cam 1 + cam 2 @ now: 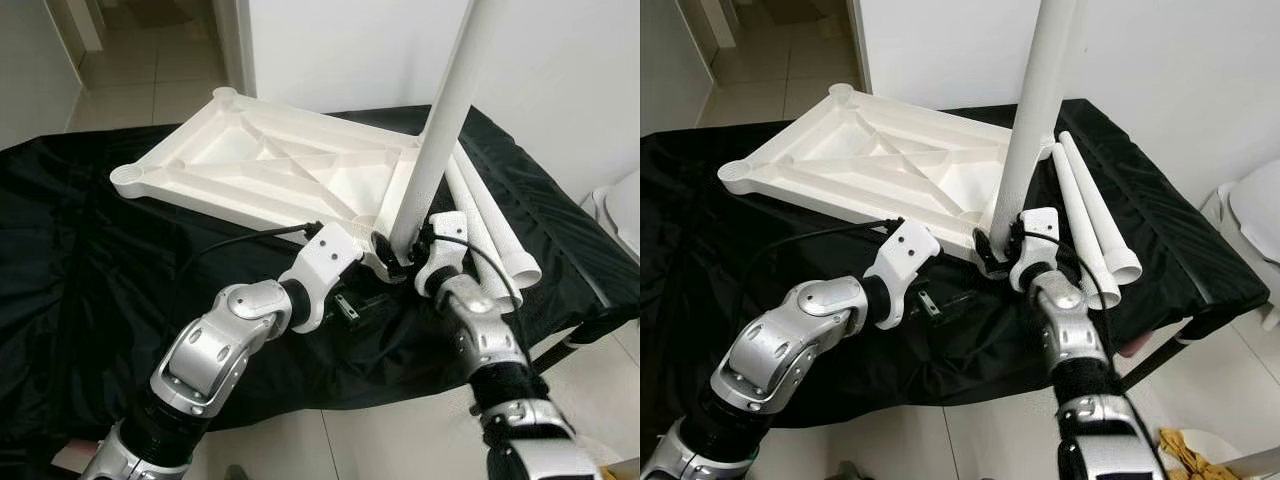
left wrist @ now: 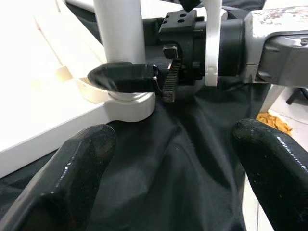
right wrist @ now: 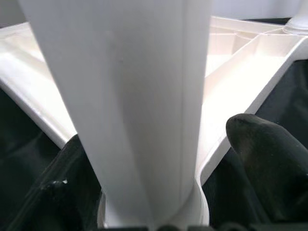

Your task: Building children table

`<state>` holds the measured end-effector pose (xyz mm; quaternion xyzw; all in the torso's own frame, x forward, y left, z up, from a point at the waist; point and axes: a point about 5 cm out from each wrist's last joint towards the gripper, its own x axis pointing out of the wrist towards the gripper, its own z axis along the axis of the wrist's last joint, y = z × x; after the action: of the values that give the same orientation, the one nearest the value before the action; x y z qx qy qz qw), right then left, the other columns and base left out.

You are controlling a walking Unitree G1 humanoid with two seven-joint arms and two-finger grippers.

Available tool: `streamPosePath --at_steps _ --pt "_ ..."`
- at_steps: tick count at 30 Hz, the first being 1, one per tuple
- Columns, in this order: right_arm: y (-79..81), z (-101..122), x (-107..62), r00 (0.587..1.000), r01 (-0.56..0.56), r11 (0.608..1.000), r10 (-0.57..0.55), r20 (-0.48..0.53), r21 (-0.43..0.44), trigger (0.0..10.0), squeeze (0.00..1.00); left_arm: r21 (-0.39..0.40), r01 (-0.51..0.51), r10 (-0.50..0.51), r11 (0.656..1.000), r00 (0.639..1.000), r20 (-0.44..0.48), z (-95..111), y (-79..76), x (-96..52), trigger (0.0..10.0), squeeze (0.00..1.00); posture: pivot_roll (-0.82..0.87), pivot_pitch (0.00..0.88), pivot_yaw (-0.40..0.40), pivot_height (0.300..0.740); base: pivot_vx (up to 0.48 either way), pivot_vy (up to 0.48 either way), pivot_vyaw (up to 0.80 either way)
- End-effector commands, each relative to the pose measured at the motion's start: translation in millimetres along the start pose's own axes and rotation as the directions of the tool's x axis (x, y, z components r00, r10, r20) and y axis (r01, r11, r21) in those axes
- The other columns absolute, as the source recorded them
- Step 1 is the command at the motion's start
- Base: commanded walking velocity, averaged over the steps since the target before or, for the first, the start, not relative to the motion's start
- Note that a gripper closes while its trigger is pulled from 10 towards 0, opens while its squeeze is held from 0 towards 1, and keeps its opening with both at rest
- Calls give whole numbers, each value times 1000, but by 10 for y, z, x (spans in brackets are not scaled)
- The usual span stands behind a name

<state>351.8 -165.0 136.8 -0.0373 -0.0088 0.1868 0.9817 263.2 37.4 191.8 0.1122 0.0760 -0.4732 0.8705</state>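
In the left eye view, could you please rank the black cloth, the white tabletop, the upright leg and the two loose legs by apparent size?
1. black cloth
2. white tabletop
3. upright leg, standing between the right gripper's open fingers, cut off by the frame's top
4. two loose legs, alike, partly hidden

Even, bright indoor light fills the head views, which are sharp with no motion blur. The white table top and upright leg look nearly washed out against the matte black cloth, which swallows detail. Soft shadows sit under the table top. In the wrist views, the near black fingers are blurred and glossy with small highlights.
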Motion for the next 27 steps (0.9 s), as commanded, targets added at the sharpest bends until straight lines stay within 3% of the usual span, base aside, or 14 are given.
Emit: streamPosePath --at_steps 1,7,13,19,20,23,24,27 --pt "-3 -2 26 999 -52 999 52 -11 -15 10000 0 0 2 -2 1000 1000 -12 -8 18 0 10000 0 -67 24 24 740 0 0 0" --pt "-85 9 53 992 -120 991 118 -54 -51 10000 0 0 -6 6 1000 1000 -13 -2 36 -10 10000 0 -62 28 27 740 0 0 0" --pt "-136 69 84 965 -256 961 249 -80 -107 10000 0 0 -15 15 1000 1000 -15 3 54 -28 10000 0 -53 35 32 740 0 0 0" --pt "-137 79 94 950 -306 946 297 -92 -104 10000 0 0 -18 18 1000 1000 -15 5 60 -36 10000 0 -49 36 34 740 0 0 0" --pt "-134 70 92 943 -327 940 317 -103 -101 2980 0 0 -18 18 1000 1000 -16 5 60 -38 10000 0 -48 35 34 740 0 0 0" --pt "-135 57 90 934 -351 931 339 -117 -100 2980 0 0 -18 18 1000 1000 -17 5 58 -40 10000 0 -48 36 34 740 0 0 0" --pt "-133 40 78 926 -369 925 357 -124 -91 0 0 0 -19 19 1000 1000 -18 4 58 -40 10000 0 -47 36 33 740 0 0 0" --pt "-134 25 67 921 -378 922 367 -129 -81 0 0 0 -19 19 1000 1000 -17 5 57 -41 10000 0 -49 38 32 740 0 0 0"
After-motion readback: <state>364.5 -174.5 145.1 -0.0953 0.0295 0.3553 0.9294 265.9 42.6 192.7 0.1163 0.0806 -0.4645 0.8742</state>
